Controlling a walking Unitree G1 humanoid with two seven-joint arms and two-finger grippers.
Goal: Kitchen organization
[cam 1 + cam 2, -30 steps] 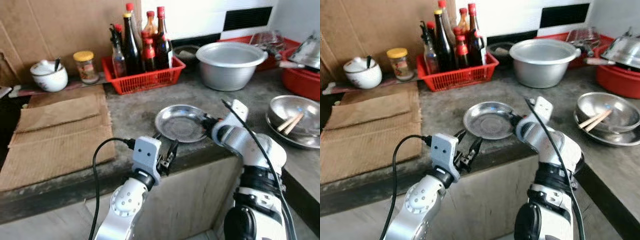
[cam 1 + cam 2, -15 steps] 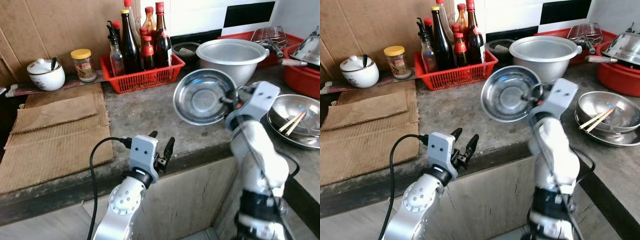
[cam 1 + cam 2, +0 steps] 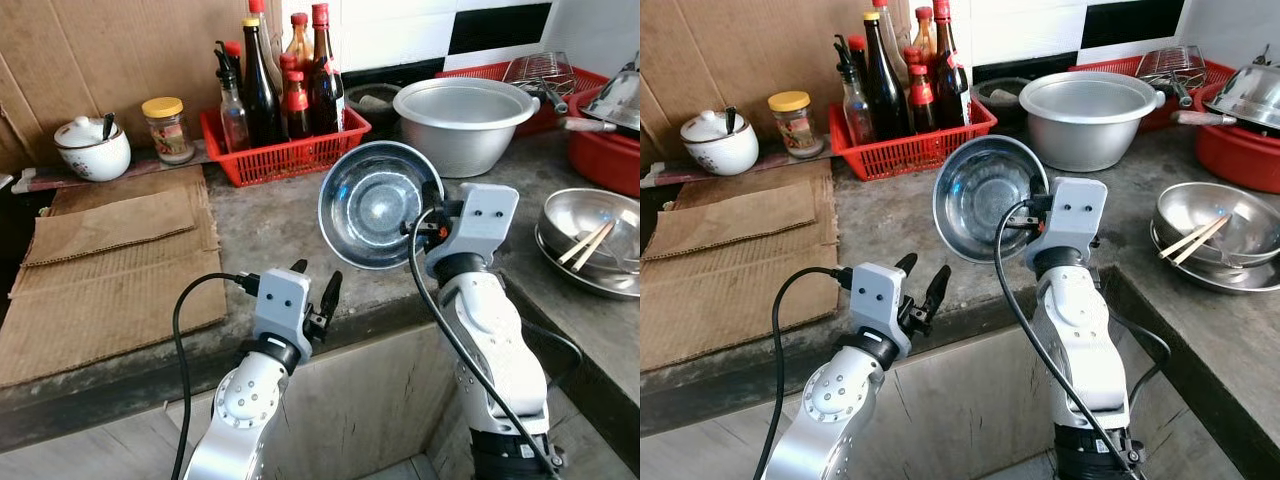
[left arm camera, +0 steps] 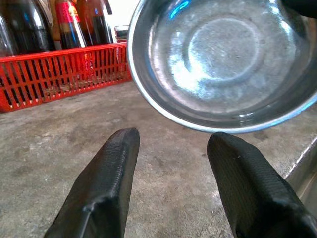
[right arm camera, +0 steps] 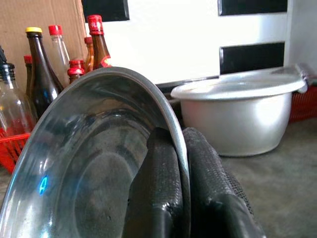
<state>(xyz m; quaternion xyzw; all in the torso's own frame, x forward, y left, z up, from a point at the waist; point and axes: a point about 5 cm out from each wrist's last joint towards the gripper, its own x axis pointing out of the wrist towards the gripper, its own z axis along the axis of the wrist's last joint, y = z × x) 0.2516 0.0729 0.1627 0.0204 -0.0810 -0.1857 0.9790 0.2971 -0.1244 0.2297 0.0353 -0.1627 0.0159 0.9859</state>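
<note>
The right gripper (image 3: pixel 432 222) has lifted the steel dish (image 3: pixel 378 203) clear of the grey worktop (image 3: pixel 290 215), where it lay flat a second ago, and has swung it a little further toward frame centre since half a second ago; it now hangs tilted on edge in mid-frame, hollow side toward the camera. That suggests the pick-up is done and the carry to wherever the dish belongs is what remains, perhaps toward the stacked bowls (image 3: pixel 590 240) at the right edge, though I cannot tell the goal. The right gripper's fingers (image 5: pixel 163 188) are pinched close on the dish's rim, one inside and one outside. The dish is shallow, round, shiny, with a flat base and some dull streaks. The left gripper (image 3: pixel 313 288) sits low at the worktop's front edge, fingers (image 4: pixel 106 178) spread apart and holding nothing.
</note>
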